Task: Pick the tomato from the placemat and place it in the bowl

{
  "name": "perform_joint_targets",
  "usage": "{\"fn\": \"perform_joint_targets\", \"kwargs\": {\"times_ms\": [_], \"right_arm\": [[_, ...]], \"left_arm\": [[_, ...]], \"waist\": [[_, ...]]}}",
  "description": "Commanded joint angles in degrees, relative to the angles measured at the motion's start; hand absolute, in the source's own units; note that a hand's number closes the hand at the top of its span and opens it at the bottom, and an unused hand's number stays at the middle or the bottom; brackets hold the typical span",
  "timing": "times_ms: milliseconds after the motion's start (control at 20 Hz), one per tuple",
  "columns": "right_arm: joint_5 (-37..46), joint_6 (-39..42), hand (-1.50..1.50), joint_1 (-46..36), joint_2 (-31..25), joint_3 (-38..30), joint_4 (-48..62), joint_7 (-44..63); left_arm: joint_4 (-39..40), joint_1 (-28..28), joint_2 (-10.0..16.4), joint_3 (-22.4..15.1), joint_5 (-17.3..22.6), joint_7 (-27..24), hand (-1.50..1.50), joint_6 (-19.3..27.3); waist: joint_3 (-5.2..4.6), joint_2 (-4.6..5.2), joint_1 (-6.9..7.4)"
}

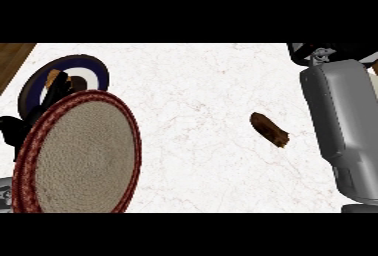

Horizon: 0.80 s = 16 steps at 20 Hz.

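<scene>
White marbled table [199,85] carries a red-rimmed woven placemat [81,155], a dark blue bowl [94,64] and a brown object [269,130]. The left robot hand [70,84] overlaps the bowl and the right robot hand [304,54] is at top right; neither grasp can be told.

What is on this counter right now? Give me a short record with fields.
counter: white marble
placemat: round, woven, red rim, lower left
bowl: dark blue, upper left, partly behind the placemat
tomato: not visible
brown object: alone on the counter, right of centre
left hand: black, at the left edge by the placemat
right hand: top right corner, mostly cut off
right forearm: grey, along the right edge
</scene>
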Motion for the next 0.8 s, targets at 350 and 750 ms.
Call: {"fn": "perform_joint_targets", "kwargs": {"times_ms": [350,750], "right_arm": [[11.5,-3.9,1.5,-11.7,-1.8,-9.0,8.7,13.7],[10.4,-15.4,1.5,-2.5,-3.5,-16.9,6.6,5.7]], "left_arm": [[0.1,-0.1,-1.1,-0.3,-1.3,0.4,0.0,1.6],[-0.4,2.0,1.1,2.4,1.2,0.2,0.0,-0.9]], "waist": [[0.21,-0.49,-1.01],[0.27,-0.68,-2.2]]}}
